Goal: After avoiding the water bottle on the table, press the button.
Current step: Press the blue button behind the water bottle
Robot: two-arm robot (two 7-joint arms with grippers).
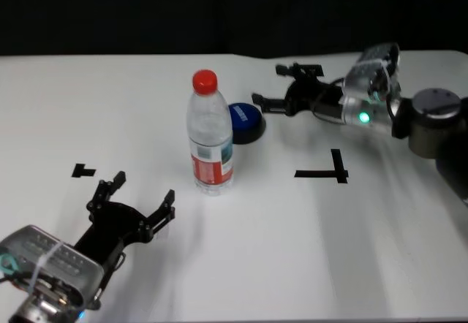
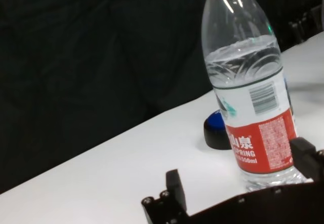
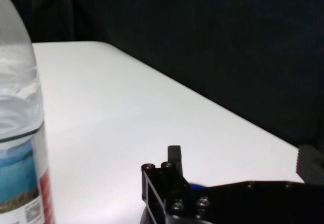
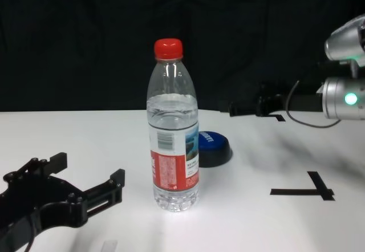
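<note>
The water bottle (image 1: 210, 137), clear with a red cap, stands upright mid-table (image 1: 329, 250). Just behind and right of it lies the blue-topped button (image 1: 246, 122) on its black base. My right gripper (image 1: 270, 85) hovers open just right of the button, level with the bottle's upper part, holding nothing. My left gripper (image 1: 143, 190) rests open and empty near the table's front left, short of the bottle. The chest view shows the bottle (image 4: 174, 143) partly covering the button (image 4: 215, 144). In the left wrist view the bottle (image 2: 251, 97) stands close ahead of the fingertips (image 2: 174, 182).
A black tape T (image 1: 326, 170) lies right of the bottle, and a small tape corner (image 1: 82, 169) lies at the left. A dark curtain backs the table's far edge. The button sits between the bottle and the right arm.
</note>
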